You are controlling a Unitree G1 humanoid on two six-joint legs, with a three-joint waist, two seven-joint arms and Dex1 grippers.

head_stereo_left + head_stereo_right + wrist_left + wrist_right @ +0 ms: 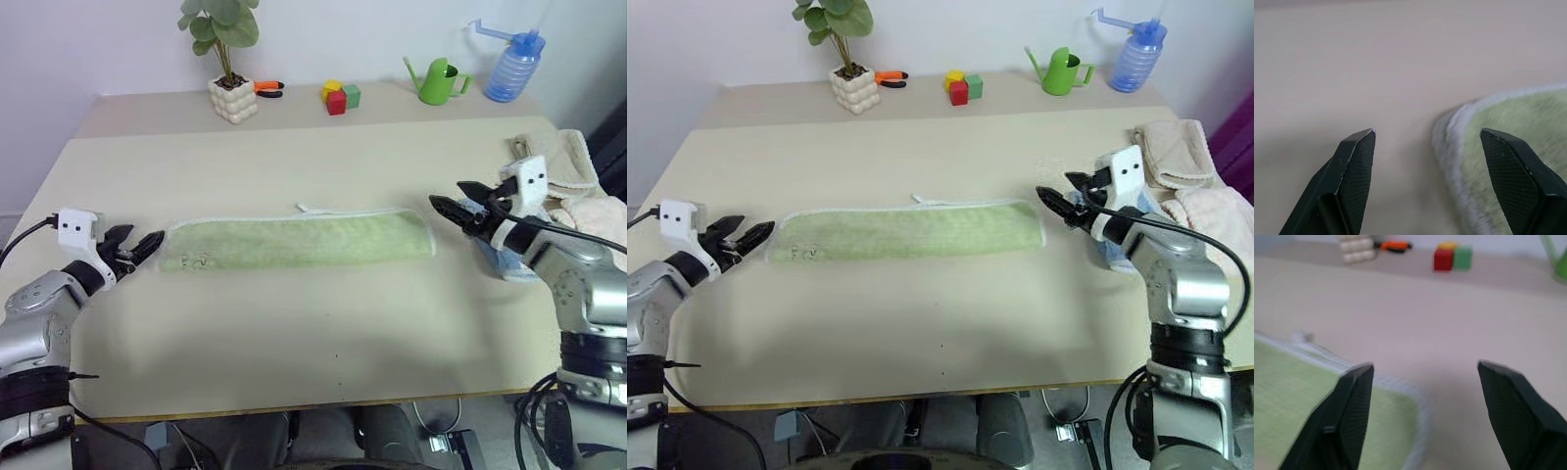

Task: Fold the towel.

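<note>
Folding stage: judging by its shape, the light green terry-cloth towel with white edging (pixel 299 243) has already been folded lengthwise into a long narrow band; what is probably left is folding it across its length, end to end.
Towel position: lying flat on the beige table (pixel 294 352), about mid-table, running side to side, with a small dark embroidered mark near its left end.
Left end effector (pixel 139 250): jaws apart, holding nothing, just beside the towel's left end; whether a fingertip brushes the edging cannot be told.
Right end effector (pixel 453 209): jaws apart, empty, just off the towel's right end and a little above the table.
Other cloths: a beige and a pink towel (pixel 1185 176) are heaped at the table's right edge, with a light blue towel (pixel 495 257) showing beneath the right arm.
White bubble-textured plant pot (pixel 233 99): holds a small green leafy plant, at the back of the table.
Green plastic watering can (pixel 438 81): upright at the back; contents cannot be seen.
Blue translucent spray bottle (pixel 511 66): upright beside the can; fill level unclear.
Other items: coloured cubes (pixel 340 96) and an orange-handled tool (pixel 268 88) rest along the back.
</note>
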